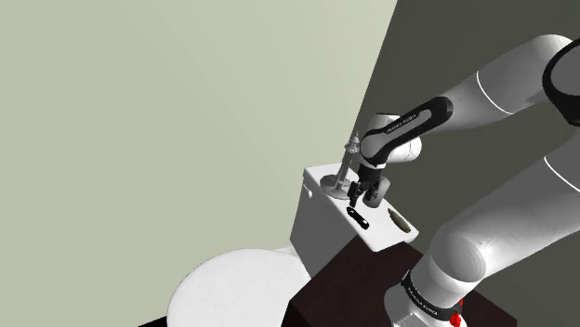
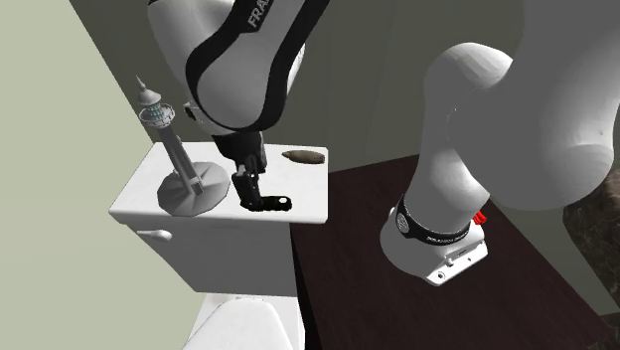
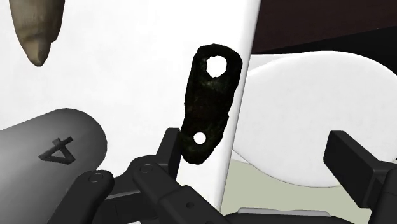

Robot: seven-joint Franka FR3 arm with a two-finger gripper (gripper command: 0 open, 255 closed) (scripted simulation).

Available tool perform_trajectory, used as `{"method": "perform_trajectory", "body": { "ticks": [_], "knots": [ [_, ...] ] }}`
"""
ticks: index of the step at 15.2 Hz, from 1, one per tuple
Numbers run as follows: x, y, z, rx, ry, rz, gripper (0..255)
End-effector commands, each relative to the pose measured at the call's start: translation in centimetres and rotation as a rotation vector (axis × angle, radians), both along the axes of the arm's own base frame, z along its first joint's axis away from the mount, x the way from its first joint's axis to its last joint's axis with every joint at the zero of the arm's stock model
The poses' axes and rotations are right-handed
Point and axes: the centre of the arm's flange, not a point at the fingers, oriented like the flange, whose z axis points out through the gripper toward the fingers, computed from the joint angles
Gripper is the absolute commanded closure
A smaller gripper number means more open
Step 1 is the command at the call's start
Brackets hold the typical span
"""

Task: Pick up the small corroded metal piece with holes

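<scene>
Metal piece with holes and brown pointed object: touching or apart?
Apart: wrist view shows bare white surface between the metal piece and the brown object.

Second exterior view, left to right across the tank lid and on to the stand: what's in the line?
Grey tower model → dark metal piece with holes → brown tapered object → dark stand top → arm's base.

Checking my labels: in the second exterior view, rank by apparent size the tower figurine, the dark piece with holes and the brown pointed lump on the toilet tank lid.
1. tower figurine, clearly largest.
2. dark piece with holes and brown pointed lump: about alike, so unranked.
</scene>
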Motion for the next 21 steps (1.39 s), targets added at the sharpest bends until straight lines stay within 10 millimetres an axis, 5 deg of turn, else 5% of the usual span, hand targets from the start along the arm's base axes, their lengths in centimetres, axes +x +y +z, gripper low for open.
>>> {"method": "perform_trajectory", "body": {
  "ticks": [1,12,13,21],
  "knots": [
    [-0.2,-1.3,-2.5,0.002,0.008,-0.017,0],
    [-0.4,-2.3,-8.5,0.005,0.016,-0.03,0],
    [-0.3,-2.3,-8.4,0.005,0.016,-0.03,255],
    [-0.4,-2.5,-8.5,0.005,0.016,-0.03,255]
  ]
}}
